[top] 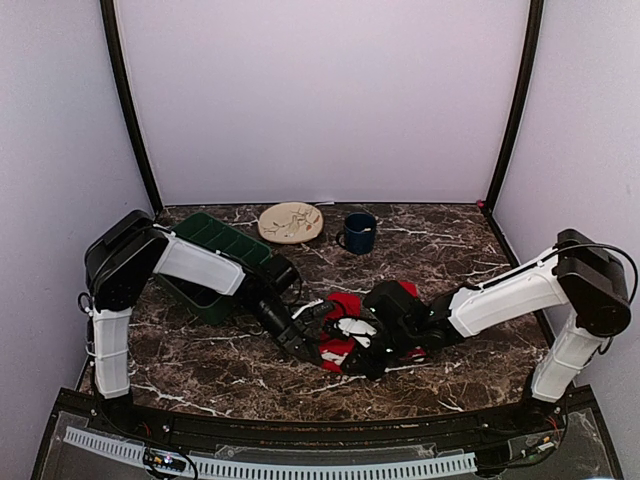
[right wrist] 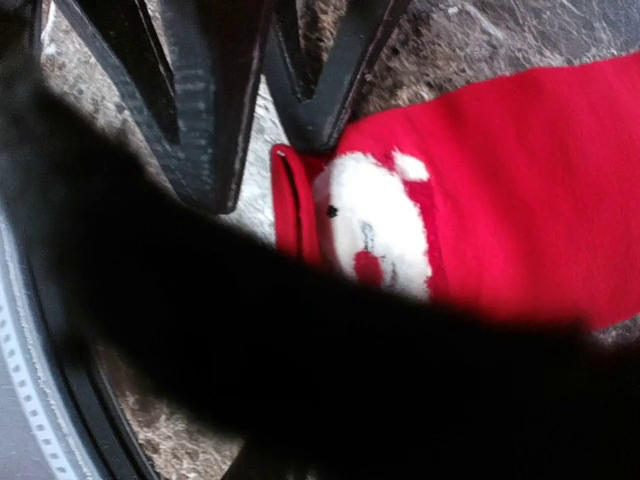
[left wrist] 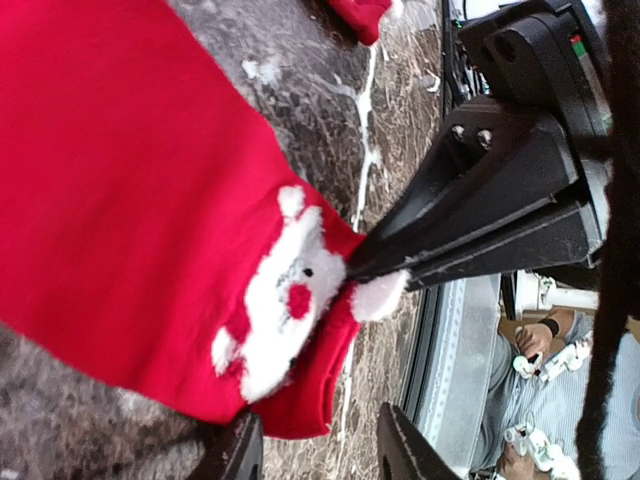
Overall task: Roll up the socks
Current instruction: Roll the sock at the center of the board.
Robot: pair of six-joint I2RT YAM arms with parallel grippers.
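1. The socks [top: 346, 306] lie at the middle of the table [top: 200, 365], toward its near edge, between the two arms. One is spread flat on the marble, its white patterned band [left wrist: 280, 295] at the end that faces the grippers. A scrap of the second sock [left wrist: 360, 12] shows just beyond it.
2. The right gripper [left wrist: 362, 270] is pinched together on the banded end of the flat sock, its tips meeting on the white trim. That end is probably held because a roll has to start from a lifted edge.
3. The left gripper [left wrist: 320, 452] has its fingers apart with nothing clamped. The folded hem lies just ahead of them, close but not held. From there it looks placed either to pin the fabric or to take the edge over.
4. The roll looks barely begun, since nearly the whole sock lies flat.
5. A dark blurred shape hides the lower part of the right wrist view; I cannot tell what it is.
6. Farther back stand a green bin [top: 215, 240] on the left, a plate [top: 290, 222] and a dark mug [top: 358, 232], well apart from the work.
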